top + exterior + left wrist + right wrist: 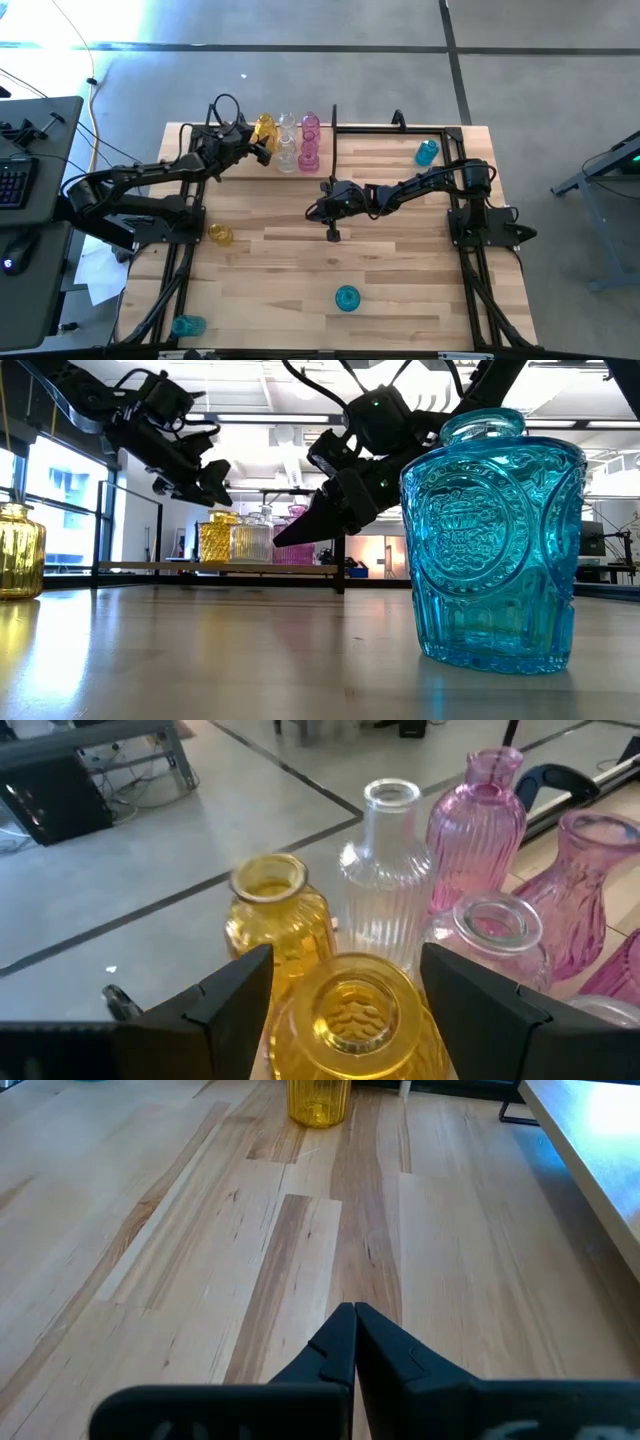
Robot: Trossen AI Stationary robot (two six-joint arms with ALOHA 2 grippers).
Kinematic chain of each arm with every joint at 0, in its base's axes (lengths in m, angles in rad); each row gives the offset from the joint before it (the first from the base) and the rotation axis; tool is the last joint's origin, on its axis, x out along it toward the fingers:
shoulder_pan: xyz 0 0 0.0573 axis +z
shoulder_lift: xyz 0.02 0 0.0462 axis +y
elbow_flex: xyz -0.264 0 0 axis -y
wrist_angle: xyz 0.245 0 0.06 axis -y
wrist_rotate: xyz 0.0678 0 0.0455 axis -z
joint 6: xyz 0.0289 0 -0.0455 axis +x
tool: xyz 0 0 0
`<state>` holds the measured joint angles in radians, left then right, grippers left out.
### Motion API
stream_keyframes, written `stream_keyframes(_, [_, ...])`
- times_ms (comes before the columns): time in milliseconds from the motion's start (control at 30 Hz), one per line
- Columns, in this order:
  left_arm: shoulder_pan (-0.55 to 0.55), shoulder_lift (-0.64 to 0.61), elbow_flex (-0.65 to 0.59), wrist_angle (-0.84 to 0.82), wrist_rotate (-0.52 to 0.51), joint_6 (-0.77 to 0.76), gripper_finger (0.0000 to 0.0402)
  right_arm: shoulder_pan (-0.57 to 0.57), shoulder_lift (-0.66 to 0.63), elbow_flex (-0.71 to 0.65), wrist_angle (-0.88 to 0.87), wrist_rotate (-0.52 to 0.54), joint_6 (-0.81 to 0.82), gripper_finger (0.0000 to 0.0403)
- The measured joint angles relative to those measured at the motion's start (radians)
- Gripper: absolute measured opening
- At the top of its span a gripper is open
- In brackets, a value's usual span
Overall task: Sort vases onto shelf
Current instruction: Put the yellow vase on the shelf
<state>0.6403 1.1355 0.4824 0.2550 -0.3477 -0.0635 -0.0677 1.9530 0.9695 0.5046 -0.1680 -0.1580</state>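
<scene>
On the shelf (pixel 380 150) at the table's far side stand yellow (pixel 265 128), clear (pixel 287 150) and pink vases (pixel 310 140); farther right a teal one (pixel 427 152) stands on the table top. My left gripper (pixel 345 960) is open just above the nearest yellow vase (pixel 350 1020), one finger on either side of its mouth and apart from it. Behind it stand another yellow vase (pixel 272 910), a clear one (pixel 385 870) and pink ones (pixel 480 815). My right gripper (pixel 318 210) is shut and hovers over the table's middle, holding nothing.
Other loose vases stand on the table: a yellow one (pixel 220 235) near the left edge, a teal one (pixel 347 298) near the front centre, another teal one (pixel 188 325) at the front left corner. The shelf's black post (pixel 334 120) rises beside the pink vases.
</scene>
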Motion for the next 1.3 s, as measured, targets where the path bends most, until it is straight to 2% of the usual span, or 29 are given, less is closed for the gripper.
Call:
stream_keyframes(400, [-0.019, -0.212, 0.0, -0.192, -0.037, 0.023, 0.0244, 0.0, 0.0, 0.0, 0.0, 0.0, 0.0, 0.0])
stream_keyframes(600, [-0.113, -0.327, 0.0, -0.294, -0.112, 0.039, 0.0243, 0.0, -0.004, 0.0, -0.004, 0.0, 0.003, 0.0])
stream_keyframes(733, [-0.216, -0.382, 0.0, -0.333, -0.088, 0.082, 0.023, 0.002, -0.039, 0.0, -0.042, 0.0, 0.0, 0.0])
stream_keyframes(933, [-0.411, -0.4, 0.0, -0.371, 0.082, 0.119, 0.0182, -0.001, -0.066, -0.004, -0.113, 0.0, -0.005, 0.0])
stream_keyframes(1100, [-0.565, -0.386, 0.0, -0.374, 0.111, 0.065, 0.0122, -0.005, -0.061, -0.004, -0.067, 0.0, 0.043, 0.0])
stream_keyframes(1300, [-0.686, -0.344, 0.021, -0.433, 0.133, -0.008, 0.002, -0.008, -0.061, -0.004, 0.053, -0.009, 0.046, 0.0])
